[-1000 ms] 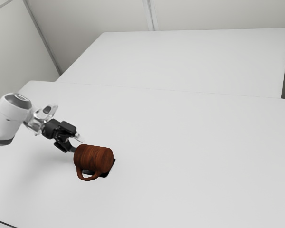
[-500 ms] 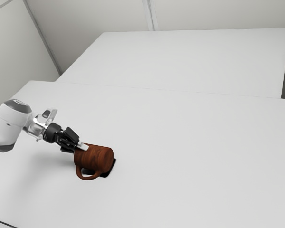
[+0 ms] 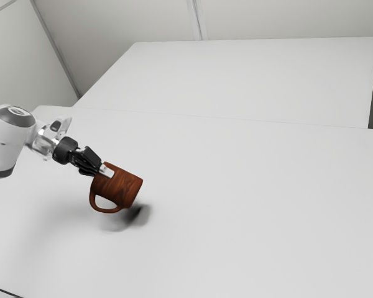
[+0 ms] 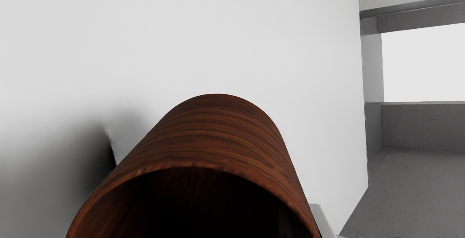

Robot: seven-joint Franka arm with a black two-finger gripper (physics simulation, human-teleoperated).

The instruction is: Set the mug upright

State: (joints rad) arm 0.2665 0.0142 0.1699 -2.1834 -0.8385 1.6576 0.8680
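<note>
the mug (image 3: 119, 187) has been lifted off the counter (image 3: 248, 211) and tipped base-down since the earlier frame, but is not yet upright.
its wall is pinched at the rim by the nearly closed end effector (image 3: 104, 170); from there its long axis is slanted down toward the exterior view's right, mouth turned to the hand. dark reddish wood grain is banded around the cylinder; the looped handle (image 3: 103, 210) is hung on the near side.
</note>
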